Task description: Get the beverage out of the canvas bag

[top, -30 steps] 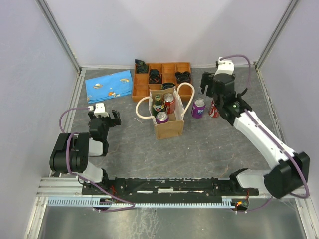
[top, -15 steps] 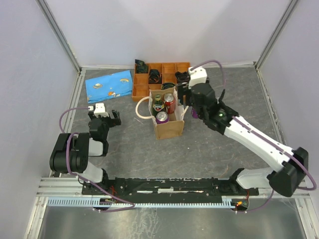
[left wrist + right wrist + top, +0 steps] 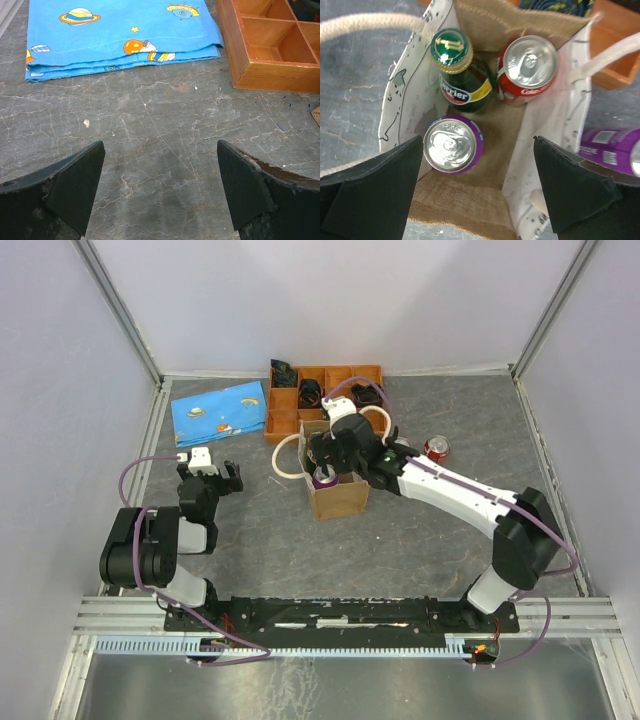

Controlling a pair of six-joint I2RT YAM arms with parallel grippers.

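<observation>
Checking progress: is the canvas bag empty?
Not empty. The right wrist view looks into the canvas bag: a green glass bottle, a red can and a purple can stand upright inside.

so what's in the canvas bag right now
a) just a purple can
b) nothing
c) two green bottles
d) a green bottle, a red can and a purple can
d: the right wrist view looks down into the canvas bag at a green bottle, a red can and a purple can.
</observation>
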